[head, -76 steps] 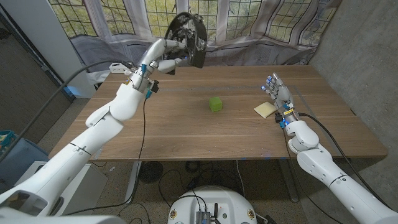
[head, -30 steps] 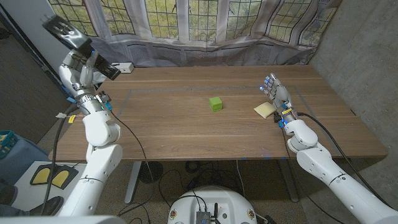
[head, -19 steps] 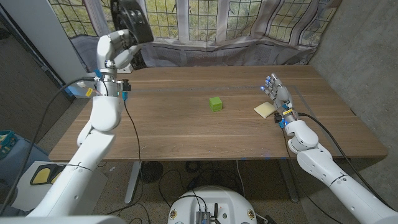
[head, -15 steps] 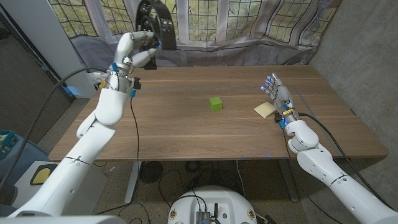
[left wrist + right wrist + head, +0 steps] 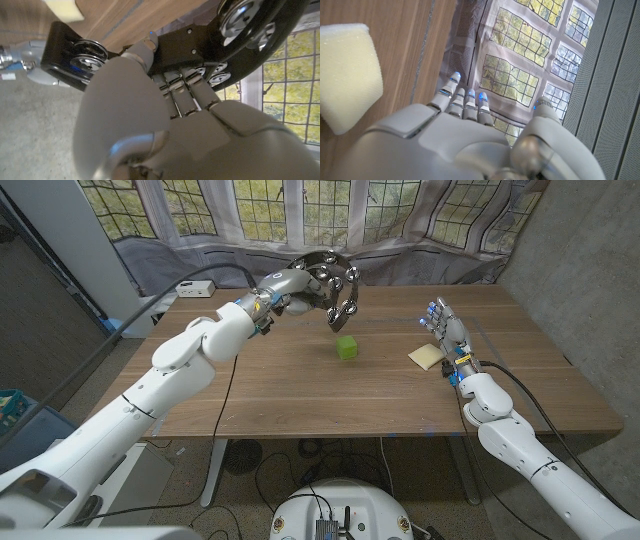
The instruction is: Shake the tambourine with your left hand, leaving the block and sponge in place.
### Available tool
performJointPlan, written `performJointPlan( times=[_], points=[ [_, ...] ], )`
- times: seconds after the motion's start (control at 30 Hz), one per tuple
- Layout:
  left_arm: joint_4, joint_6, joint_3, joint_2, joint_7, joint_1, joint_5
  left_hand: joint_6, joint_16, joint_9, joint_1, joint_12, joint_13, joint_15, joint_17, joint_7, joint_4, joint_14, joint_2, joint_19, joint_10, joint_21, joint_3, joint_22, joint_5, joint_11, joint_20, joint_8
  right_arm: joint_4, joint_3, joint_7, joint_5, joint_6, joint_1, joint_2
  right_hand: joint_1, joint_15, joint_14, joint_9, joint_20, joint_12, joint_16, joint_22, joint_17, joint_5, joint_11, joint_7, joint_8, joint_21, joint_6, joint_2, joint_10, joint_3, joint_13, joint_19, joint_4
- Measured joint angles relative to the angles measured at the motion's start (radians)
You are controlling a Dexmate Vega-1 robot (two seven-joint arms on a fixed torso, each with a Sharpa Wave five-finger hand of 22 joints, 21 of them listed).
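Note:
My left hand (image 5: 288, 284) grips a black tambourine (image 5: 338, 283) with metal jingles and holds it in the air over the table's far middle, just above and behind the green block (image 5: 346, 347). In the left wrist view my fingers (image 5: 182, 95) wrap the tambourine's black frame (image 5: 200, 42). The block sits on the wooden table (image 5: 300, 395) near its middle. A pale yellow sponge (image 5: 426, 356) lies at the right, beside my right hand (image 5: 447, 330), which is open with fingers pointing forward. The sponge (image 5: 347, 75) also shows next to my right hand (image 5: 455, 140) in the right wrist view.
A curtained window (image 5: 300, 210) runs behind the table. A white power strip (image 5: 195, 290) with a cable lies at the table's far left corner. A grey wall (image 5: 590, 270) stands to the right.
My left arm has swung the tambourine from high at the far left down and to the right, over the block. The block, the sponge and my right hand have stayed put.

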Motion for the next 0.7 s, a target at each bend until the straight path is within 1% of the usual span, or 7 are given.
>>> performJointPlan(
  times=[0.07, 0.1, 0.23, 0.37, 0.47, 0.53, 0.7],
  points=[
    [0.000, 0.040, 0.000, 0.000, -0.023, 0.000, 0.034, 0.000, -0.001, 0.000, 0.000, -0.001, 0.001, 0.000, 0.000, 0.000, 0.000, 0.000, 0.000, 0.000, 0.000, 0.000, 0.000, 0.000, 0.004, 0.000, 0.000, 0.000, 0.002, 0.000, 0.000, 0.000, 0.000, 0.002, 0.000, 0.000, 0.000, 0.000, 0.000, 0.000, 0.000, 0.000, 0.000, 0.000, 0.000, 0.000, 0.000, 0.000, 0.000, 0.000, 0.000, 0.000, 0.000, 0.000, 0.000, 0.000],
    [-0.012, 0.046, 0.059, 0.023, -0.025, -0.032, 0.039, 0.000, -0.002, 0.000, 0.000, -0.001, 0.001, 0.000, 0.000, 0.000, 0.000, 0.000, 0.000, 0.000, 0.000, 0.000, 0.000, 0.000, 0.004, 0.000, 0.000, 0.000, 0.003, 0.000, 0.002, 0.001, 0.000, 0.003, 0.001, 0.000, 0.000, 0.000, 0.000, 0.000, 0.000, 0.000, 0.000, 0.000, 0.000, 0.000, 0.000, 0.000, 0.000, 0.000, 0.000, 0.000, 0.000, 0.000, 0.000, 0.000],
    [-0.012, 0.074, 0.071, 0.031, -0.007, -0.033, 0.054, 0.000, -0.004, -0.001, 0.000, -0.001, 0.001, 0.000, 0.001, 0.000, 0.000, 0.000, 0.000, 0.000, 0.000, -0.001, 0.000, 0.000, 0.004, 0.000, 0.000, 0.000, 0.008, -0.002, 0.002, 0.003, 0.000, 0.008, 0.003, 0.000, 0.000, 0.000, 0.000, 0.000, 0.000, 0.000, 0.000, 0.000, 0.000, 0.000, 0.000, 0.000, 0.000, 0.000, 0.000, 0.000, 0.000, 0.000, 0.000, 0.000],
    [0.010, 0.052, 0.058, 0.028, 0.050, -0.009, 0.020, 0.000, -0.002, 0.001, 0.000, -0.001, 0.003, 0.000, 0.005, 0.000, 0.000, 0.000, 0.000, 0.000, 0.000, -0.001, 0.000, -0.001, 0.004, 0.000, 0.000, 0.000, 0.012, -0.004, 0.008, 0.004, -0.001, 0.011, 0.004, 0.000, 0.000, 0.000, 0.000, 0.000, 0.000, 0.000, 0.000, 0.000, 0.000, 0.000, 0.000, 0.000, 0.000, 0.000, 0.000, 0.000, 0.000, 0.000, 0.000, 0.000],
    [0.022, 0.002, 0.047, 0.024, 0.125, 0.000, -0.037, 0.000, 0.000, 0.005, 0.000, -0.001, 0.005, 0.000, 0.005, 0.000, 0.000, 0.000, 0.000, 0.000, 0.000, -0.001, 0.000, -0.001, 0.004, 0.000, 0.000, 0.000, 0.016, -0.006, 0.009, 0.004, -0.001, 0.015, 0.005, 0.000, 0.000, 0.000, 0.000, 0.000, 0.000, 0.000, 0.000, 0.000, 0.000, 0.000, 0.000, 0.000, 0.000, 0.000, 0.000, 0.000, 0.000, 0.000, 0.000, 0.000],
    [0.076, -0.051, 0.006, 0.005, 0.189, 0.033, -0.092, 0.000, 0.001, 0.005, 0.000, -0.004, 0.006, 0.000, 0.005, 0.000, 0.000, 0.000, 0.000, 0.000, 0.000, -0.002, 0.000, -0.001, 0.004, 0.000, 0.000, 0.000, 0.019, -0.008, 0.010, 0.004, -0.002, 0.017, 0.006, 0.000, 0.000, 0.000, 0.000, 0.000, 0.000, 0.000, 0.000, 0.000, 0.000, 0.000, 0.000, 0.000, 0.000, 0.000, 0.000, 0.000, 0.000, 0.000, 0.000, 0.000],
    [0.141, -0.187, -0.054, -0.028, 0.341, 0.071, -0.218, 0.000, 0.001, 0.005, 0.000, -0.005, 0.007, 0.000, 0.006, 0.000, 0.000, 0.000, 0.000, 0.000, 0.000, -0.002, 0.000, 0.000, 0.004, 0.000, 0.000, -0.003, 0.025, -0.011, 0.015, 0.005, -0.005, 0.023, 0.008, -0.003, 0.000, 0.000, 0.000, 0.000, 0.000, 0.000, 0.000, 0.000, 0.000, 0.000, 0.000, 0.000, 0.000, 0.000, 0.003, 0.000, 0.000, 0.000, 0.000, 0.000]
  ],
)
